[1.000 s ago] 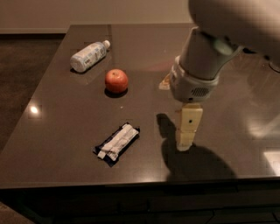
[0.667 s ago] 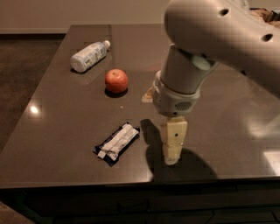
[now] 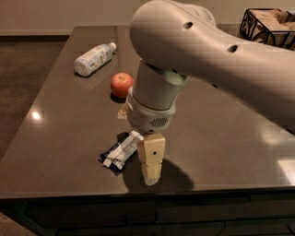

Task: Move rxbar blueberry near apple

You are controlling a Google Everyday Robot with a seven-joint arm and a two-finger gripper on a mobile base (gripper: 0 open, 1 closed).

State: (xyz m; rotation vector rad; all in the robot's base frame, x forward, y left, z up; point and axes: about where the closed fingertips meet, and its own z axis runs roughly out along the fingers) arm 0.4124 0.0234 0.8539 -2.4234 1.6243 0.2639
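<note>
Lower centre, by counter (image 3: 55,152) front edge: end effector (image 3: 151,176) just right of rxbar blueberry (image 3: 120,151); open.

You face a dark, glossy surface (image 3: 69,147) with light glints near its left and right edges. A pale wall (image 3: 46,14) runs beyond the far edge, and brown floor (image 3: 18,69) lies left. A black wire rack (image 3: 267,25) stands on the surface's far right part. The tool (image 3: 151,171) hangs near the front edge.

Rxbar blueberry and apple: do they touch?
Apart. The camera view shows bare table between the rxbar blueberry and the apple; the gripper hangs beside the bar.
</note>
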